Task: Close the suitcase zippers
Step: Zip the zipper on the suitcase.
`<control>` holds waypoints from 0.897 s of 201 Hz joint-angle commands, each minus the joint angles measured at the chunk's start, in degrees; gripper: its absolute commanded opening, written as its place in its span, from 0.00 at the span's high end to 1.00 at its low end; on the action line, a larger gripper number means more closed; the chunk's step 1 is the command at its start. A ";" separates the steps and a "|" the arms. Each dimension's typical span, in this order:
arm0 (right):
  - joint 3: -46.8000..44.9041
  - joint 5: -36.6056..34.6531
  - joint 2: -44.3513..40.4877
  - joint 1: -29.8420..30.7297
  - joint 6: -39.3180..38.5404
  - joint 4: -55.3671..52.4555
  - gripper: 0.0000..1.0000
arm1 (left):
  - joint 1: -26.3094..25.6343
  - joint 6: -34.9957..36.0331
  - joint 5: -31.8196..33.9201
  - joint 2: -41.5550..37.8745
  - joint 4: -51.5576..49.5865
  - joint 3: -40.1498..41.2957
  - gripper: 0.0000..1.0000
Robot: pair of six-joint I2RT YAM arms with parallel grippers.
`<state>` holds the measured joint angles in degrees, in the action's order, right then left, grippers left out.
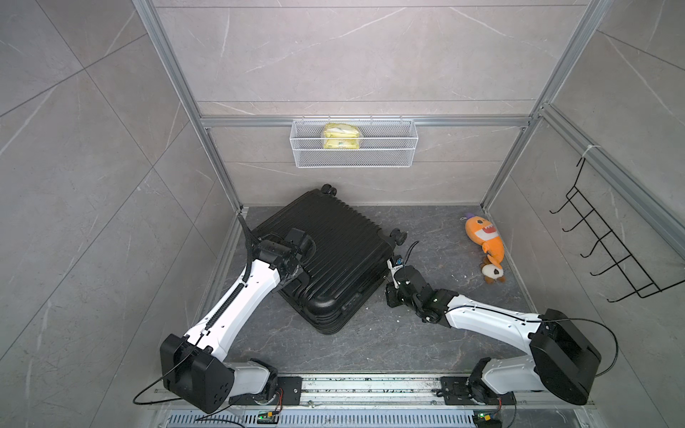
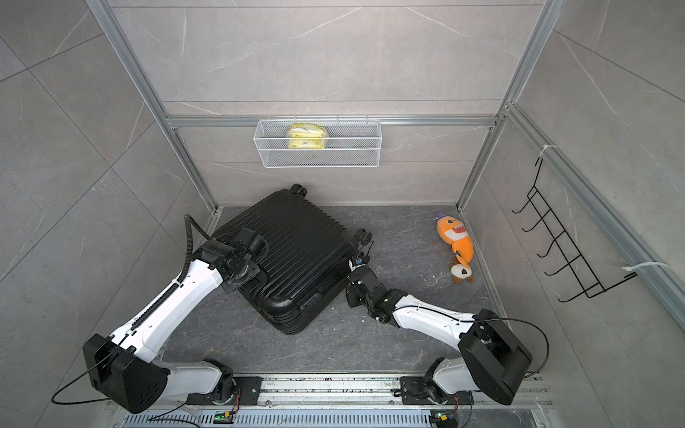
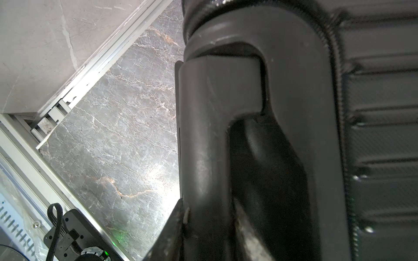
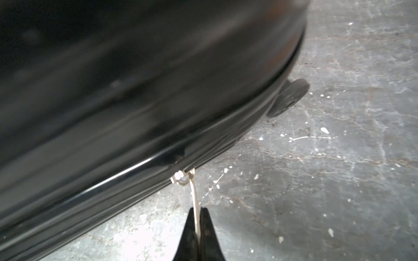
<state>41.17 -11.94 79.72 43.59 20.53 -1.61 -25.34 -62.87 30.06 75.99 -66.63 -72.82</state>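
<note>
Standing at the rail, I see the suitcase [image 1: 333,252] lying flat on the dark marbled surface [image 1: 370,344], ribbed shell up, toward the back left corner, casters pointing at the rear wall. The right gripper [image 4: 199,223] is clenched on a thin silver zipper pull [image 4: 195,194], whose slider sits on the seam along the case's right edge, short of a caster wheel [image 4: 287,99]. The left gripper [image 1: 291,278] hangs over the case's left edge by the black handle [image 3: 248,45], beside the zipper track [image 3: 339,90]; it grips the handle. A yellow packet [image 1: 341,136] lies in the white wire basket [image 1: 354,163] on the back wall, its print too small to read. An orange plush toy [image 1: 485,237] lies far right.
</note>
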 commanded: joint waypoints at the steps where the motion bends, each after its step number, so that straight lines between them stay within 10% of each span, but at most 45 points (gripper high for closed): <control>1: 0.49 -2.46 1.50 -2.42 -0.30 -3.20 1.00 | 0.73 7.35 8.08 -2.25 -2.44 -0.15 0.86; 180: 4.63 8.62 6.54 -17.76 -3.92 -1.66 1.00 | 0.82 19.31 6.74 -6.01 4.91 4.32 0.87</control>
<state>45.01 2.07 84.42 30.48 15.99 -1.78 -24.71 -56.75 31.24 73.87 -58.63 -69.21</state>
